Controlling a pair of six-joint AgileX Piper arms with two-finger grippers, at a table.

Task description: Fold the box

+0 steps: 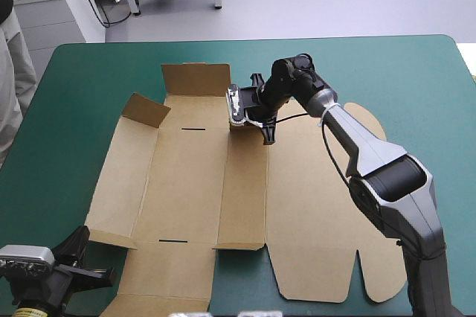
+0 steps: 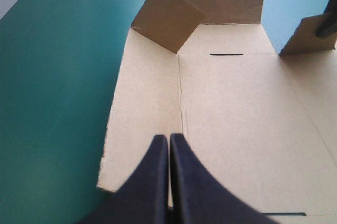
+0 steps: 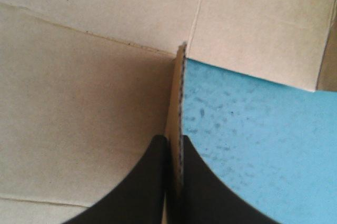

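Over the box [image 1: 193,183], right jaws pinching a raised flap [image 2: 305,37]

High view overhead — wrist views close, sharing box [image 1: 186,183].

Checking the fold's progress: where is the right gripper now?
In the high view, the right gripper is at the far side of the box, just right of its upright far flap, shut on a raised panel's edge.
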